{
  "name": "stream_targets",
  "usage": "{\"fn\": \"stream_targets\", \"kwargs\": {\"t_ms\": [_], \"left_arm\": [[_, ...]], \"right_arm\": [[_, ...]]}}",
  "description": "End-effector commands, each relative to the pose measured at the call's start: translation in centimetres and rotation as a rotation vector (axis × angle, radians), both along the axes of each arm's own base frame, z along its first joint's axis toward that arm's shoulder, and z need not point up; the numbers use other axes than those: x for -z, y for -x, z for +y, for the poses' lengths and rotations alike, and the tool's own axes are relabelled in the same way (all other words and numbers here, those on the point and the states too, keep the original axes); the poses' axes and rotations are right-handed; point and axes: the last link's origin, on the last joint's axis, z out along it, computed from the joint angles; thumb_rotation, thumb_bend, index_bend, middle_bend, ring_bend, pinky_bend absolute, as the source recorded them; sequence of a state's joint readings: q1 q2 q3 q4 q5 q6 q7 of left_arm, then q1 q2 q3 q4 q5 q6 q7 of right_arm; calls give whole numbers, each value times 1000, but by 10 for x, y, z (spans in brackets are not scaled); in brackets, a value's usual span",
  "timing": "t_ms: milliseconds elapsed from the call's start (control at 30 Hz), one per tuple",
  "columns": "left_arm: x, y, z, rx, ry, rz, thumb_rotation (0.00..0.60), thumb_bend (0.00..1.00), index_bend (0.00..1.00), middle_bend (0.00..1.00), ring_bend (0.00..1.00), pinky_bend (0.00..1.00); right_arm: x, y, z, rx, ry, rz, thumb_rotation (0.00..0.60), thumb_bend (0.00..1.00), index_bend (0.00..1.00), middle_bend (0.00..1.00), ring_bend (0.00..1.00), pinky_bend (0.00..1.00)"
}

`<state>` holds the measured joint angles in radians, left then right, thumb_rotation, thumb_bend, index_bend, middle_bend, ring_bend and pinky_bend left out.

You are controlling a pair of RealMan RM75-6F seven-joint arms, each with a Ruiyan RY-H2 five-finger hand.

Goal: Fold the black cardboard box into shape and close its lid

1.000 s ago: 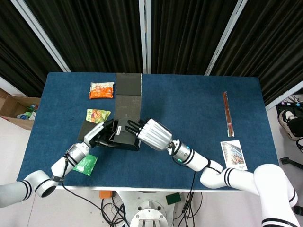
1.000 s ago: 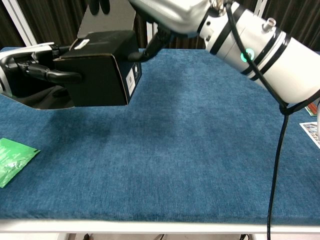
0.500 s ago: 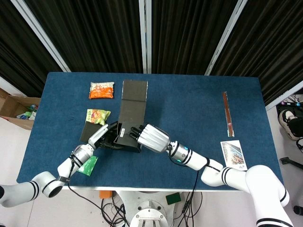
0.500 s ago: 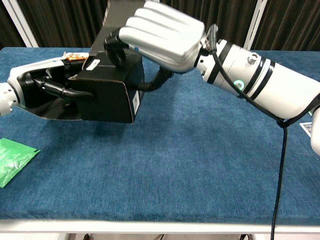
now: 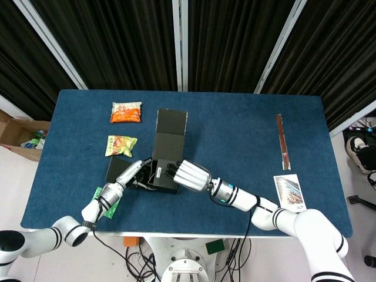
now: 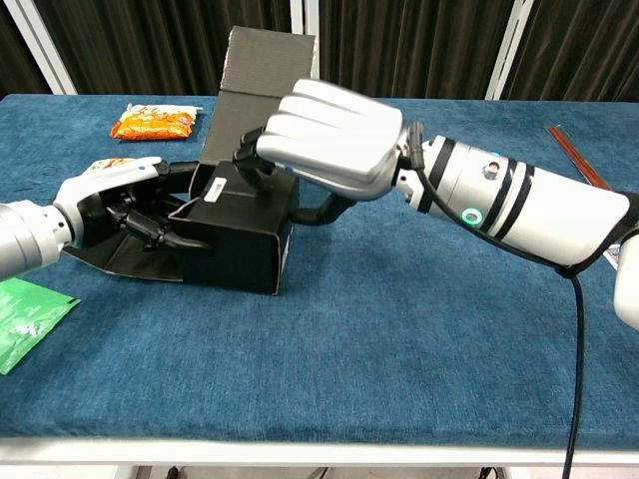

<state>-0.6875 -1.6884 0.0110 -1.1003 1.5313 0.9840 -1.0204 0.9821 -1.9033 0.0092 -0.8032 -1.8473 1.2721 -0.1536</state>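
Note:
The black cardboard box stands on the blue table, its long lid flap raised and leaning back; from above the lid stretches away from the body. My left hand holds the box's left open end, its dark fingers reaching inside beside a side flap that lies flat on the cloth. My right hand grips the top right of the box, fingers curled over its upper edge. In the head view my left hand and right hand flank the box.
An orange snack packet and a yellow-green packet lie behind the box at left. A green sachet sits near the front left edge. Chopsticks and a printed card lie far right. A cardboard carton stands off the table's left side.
Both hands have lowered the box toward the near edge of the table and set it down. The lid flap now rises behind it in the chest view.

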Motion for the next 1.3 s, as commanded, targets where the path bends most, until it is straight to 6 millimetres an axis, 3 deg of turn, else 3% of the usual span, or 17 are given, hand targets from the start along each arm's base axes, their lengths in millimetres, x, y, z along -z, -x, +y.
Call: {"fn": "stream_targets", "kwargs": {"t_ms": [33,333,1100,1300], "left_arm": [[2,1,-1,9,-10,15,600,92,162,213,599,832],[1,0,-1,23,-4,32,593,92,68,160,587,829],[1,1,-1,26,2,66,579,91,110,168,586,829],[2,3,2,21,-20,84,589,92,271,282,594,829]], "right_arm": [[4,3,3,-12,-10,7,600,230,524,456,737,1000],[8,2,5,-34,-13,19,600,229,521,444,736,1000],[8,5,6,-7,-9,80,600,224,434,379,725,1000],[3,1,6,-6,3,40,600,223,405,351,724,1000]]}}
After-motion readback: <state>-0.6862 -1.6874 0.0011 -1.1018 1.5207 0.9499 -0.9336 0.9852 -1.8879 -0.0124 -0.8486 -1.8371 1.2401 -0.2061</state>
